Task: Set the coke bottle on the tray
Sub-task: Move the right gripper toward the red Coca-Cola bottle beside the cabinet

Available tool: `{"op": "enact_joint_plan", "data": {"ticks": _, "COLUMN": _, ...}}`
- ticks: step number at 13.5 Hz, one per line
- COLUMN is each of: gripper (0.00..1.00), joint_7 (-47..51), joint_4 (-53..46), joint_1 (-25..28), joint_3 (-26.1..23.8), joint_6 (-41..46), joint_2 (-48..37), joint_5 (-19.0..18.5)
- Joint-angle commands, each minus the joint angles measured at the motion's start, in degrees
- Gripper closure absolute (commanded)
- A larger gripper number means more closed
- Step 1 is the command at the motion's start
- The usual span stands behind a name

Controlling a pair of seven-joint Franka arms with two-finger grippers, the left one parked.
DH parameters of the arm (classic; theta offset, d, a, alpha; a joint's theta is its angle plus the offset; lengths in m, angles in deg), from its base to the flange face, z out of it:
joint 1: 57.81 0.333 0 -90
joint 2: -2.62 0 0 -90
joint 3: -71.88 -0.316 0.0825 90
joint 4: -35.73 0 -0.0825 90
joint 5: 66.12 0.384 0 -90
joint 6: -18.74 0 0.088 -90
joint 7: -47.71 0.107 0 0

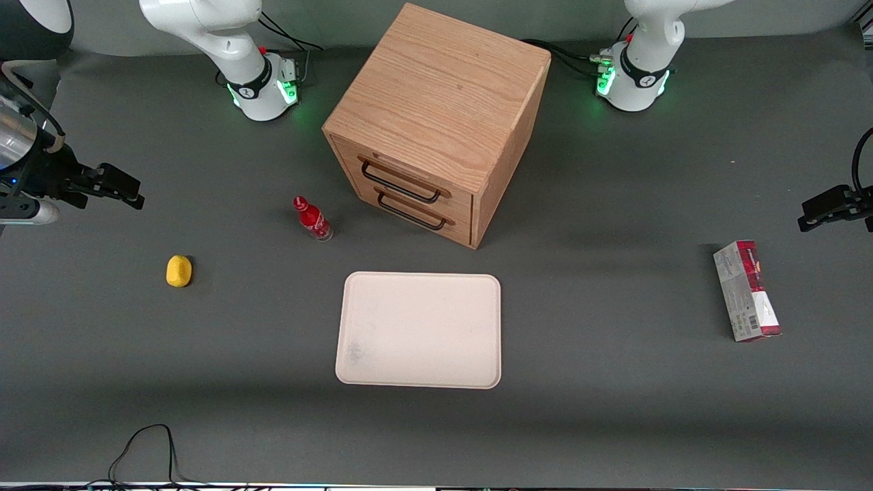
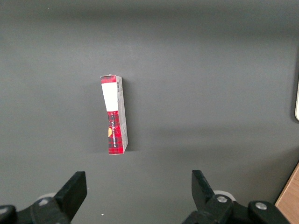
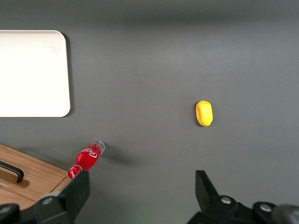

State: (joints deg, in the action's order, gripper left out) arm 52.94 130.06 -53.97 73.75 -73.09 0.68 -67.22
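Observation:
The coke bottle (image 1: 312,218) is small and red with a red cap and a clear base. It lies on its side on the grey table, in front of the wooden drawer cabinet (image 1: 436,123) and farther from the front camera than the cream tray (image 1: 419,330). The bottle also shows in the right wrist view (image 3: 86,159), as does the tray (image 3: 32,73). My right gripper (image 1: 119,187) hangs high at the working arm's end of the table, well away from the bottle. It is open and empty, with its fingers (image 3: 78,187) wide apart.
A yellow lemon-like object (image 1: 179,271) lies on the table toward the working arm's end; it also shows in the right wrist view (image 3: 204,113). A red-and-grey carton (image 1: 747,291) lies toward the parked arm's end. The cabinet's two drawers are shut.

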Motion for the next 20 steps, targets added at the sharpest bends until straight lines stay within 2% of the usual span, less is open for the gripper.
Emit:
{"op": "enact_joint_plan", "data": {"ticks": 1, "gripper": 0.0, "joint_7": 1.3, "joint_4": -2.2, "joint_1": 0.1, "joint_3": 0.0, "joint_6": 2.7, "joint_2": 0.6, "joint_5": -0.7}}
{"op": "enact_joint_plan", "data": {"ticks": 4, "gripper": 0.0, "joint_7": 4.9, "joint_4": -0.6, "joint_1": 0.6, "joint_3": -0.5, "joint_6": 3.6, "joint_2": 0.7, "joint_5": 2.1}}
{"op": "enact_joint_plan", "data": {"ticks": 6, "gripper": 0.0, "joint_7": 9.0, "joint_4": 3.5, "joint_1": 0.7, "joint_3": -3.7, "joint_6": 3.2, "joint_2": -0.7, "joint_5": 4.7}}
{"op": "enact_joint_plan", "data": {"ticks": 8, "gripper": 0.0, "joint_7": 11.8, "joint_4": 8.1, "joint_1": 0.7, "joint_3": -7.0, "joint_6": 1.0, "joint_2": -2.2, "joint_5": 4.7}}
{"op": "enact_joint_plan", "data": {"ticks": 13, "gripper": 0.0, "joint_7": 17.3, "joint_4": 34.0, "joint_1": 0.7, "joint_3": -15.3, "joint_6": -21.5, "joint_2": -11.1, "joint_5": 4.8}}
{"op": "enact_joint_plan", "data": {"ticks": 17, "gripper": 0.0, "joint_7": 20.3, "joint_4": 43.2, "joint_1": 0.9, "joint_3": -18.8, "joint_6": -35.1, "joint_2": -9.5, "joint_5": 5.1}}
{"op": "enact_joint_plan", "data": {"ticks": 20, "gripper": 0.0, "joint_7": 20.7, "joint_4": 45.8, "joint_1": 1.4, "joint_3": -19.1, "joint_6": -42.2, "joint_2": -6.6, "joint_5": 5.1}}
